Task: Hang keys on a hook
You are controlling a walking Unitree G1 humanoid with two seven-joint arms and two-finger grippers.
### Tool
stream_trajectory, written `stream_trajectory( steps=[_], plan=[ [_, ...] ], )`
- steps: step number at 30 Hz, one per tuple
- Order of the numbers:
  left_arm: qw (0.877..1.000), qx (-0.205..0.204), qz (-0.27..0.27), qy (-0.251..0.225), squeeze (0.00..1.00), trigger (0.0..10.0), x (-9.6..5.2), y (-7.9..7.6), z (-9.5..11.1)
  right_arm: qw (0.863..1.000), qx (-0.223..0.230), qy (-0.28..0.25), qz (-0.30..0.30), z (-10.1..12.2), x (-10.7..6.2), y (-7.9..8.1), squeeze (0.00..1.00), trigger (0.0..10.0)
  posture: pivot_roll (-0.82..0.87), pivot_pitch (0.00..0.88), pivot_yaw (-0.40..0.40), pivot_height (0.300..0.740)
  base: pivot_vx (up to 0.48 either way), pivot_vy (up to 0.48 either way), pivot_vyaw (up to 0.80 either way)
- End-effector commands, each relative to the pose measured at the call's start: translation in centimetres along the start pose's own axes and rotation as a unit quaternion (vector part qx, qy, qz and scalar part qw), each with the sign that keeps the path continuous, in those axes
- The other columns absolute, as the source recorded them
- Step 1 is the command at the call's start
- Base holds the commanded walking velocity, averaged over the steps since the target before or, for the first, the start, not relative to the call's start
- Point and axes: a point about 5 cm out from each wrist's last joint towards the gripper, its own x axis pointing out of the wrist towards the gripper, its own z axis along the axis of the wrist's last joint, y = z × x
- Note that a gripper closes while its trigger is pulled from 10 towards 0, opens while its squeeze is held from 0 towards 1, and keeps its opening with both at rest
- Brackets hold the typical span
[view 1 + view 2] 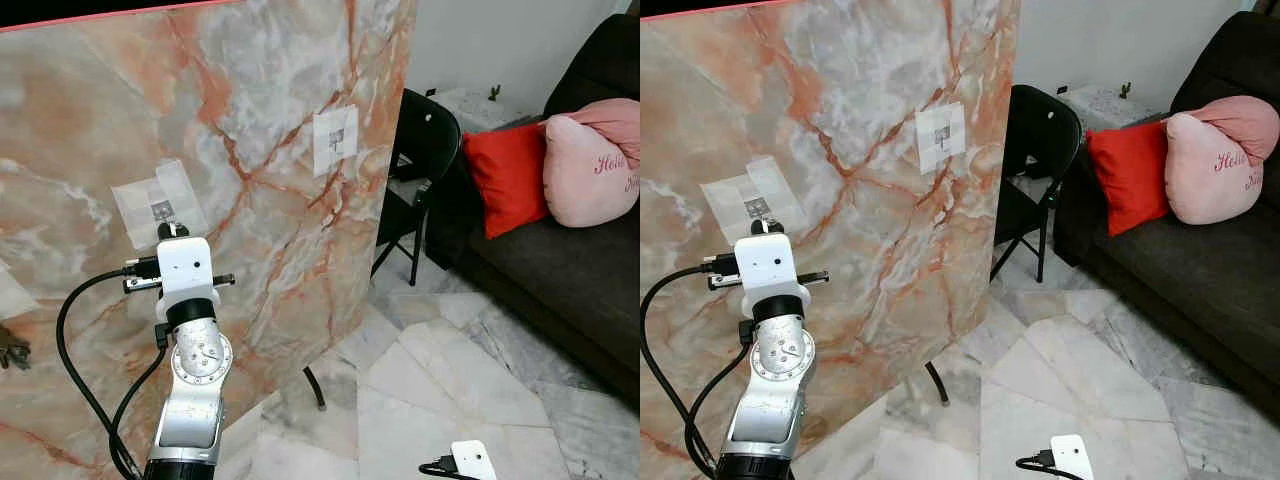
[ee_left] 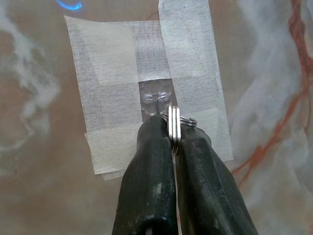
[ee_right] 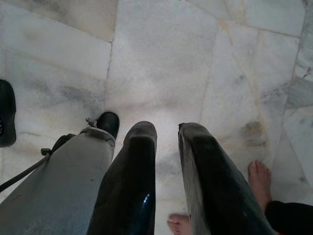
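Up against the orange-veined marble panel [image 1: 260, 150], the left gripper [image 2: 172, 142] pinches a silver split key ring [image 2: 173, 128] between its black fingers, just below the small clear plastic hook [image 2: 155, 100] taped there with white tape [image 2: 117, 73]; the right gripper [image 3: 166, 142] hangs parted above the pale marble floor [image 3: 161, 58]

Even, soft daylight in the head views, sharp throughout. A blue glare spot [image 2: 71, 5] marks the panel [image 2: 39, 73]; the left claw's near fingers [image 2: 146, 196] blur softly. Floor [image 3: 161, 58] evenly lit.
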Motion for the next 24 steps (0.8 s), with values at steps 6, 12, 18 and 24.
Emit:
stream_trajectory(
  steps=[6,12,18,24],
  plan=[
    [1.000,0.002,0.008,0.003,0.00,10.0,0.50,-0.39,0.17,1.000,0.008,-0.007,-0.003,0.24,0.00,-0.07,0.00,10.0,0.08,0.000,-0.063,0.740,0.000,0.000,0.00],
    [1.000,0.012,0.020,0.010,0.00,10.0,0.88,-0.42,0.06,1.000,0.008,-0.006,-0.002,0.23,0.00,-0.07,0.00,10.0,0.08,0.000,-0.062,0.740,0.000,0.000,0.00],
    [0.999,0.021,0.029,0.019,0.00,10.0,0.92,-0.23,-0.26,1.000,0.009,-0.007,-0.003,0.23,0.00,-0.06,0.00,10.0,0.08,0.000,-0.062,0.740,0.000,0.000,0.00],
    [0.998,0.026,0.044,0.036,0.00,10.0,0.66,0.44,-0.80,1.000,0.009,-0.006,-0.002,0.16,0.00,-0.03,0.00,10.0,0.08,0.000,-0.060,0.740,0.000,0.000,0.00]
  ],
)
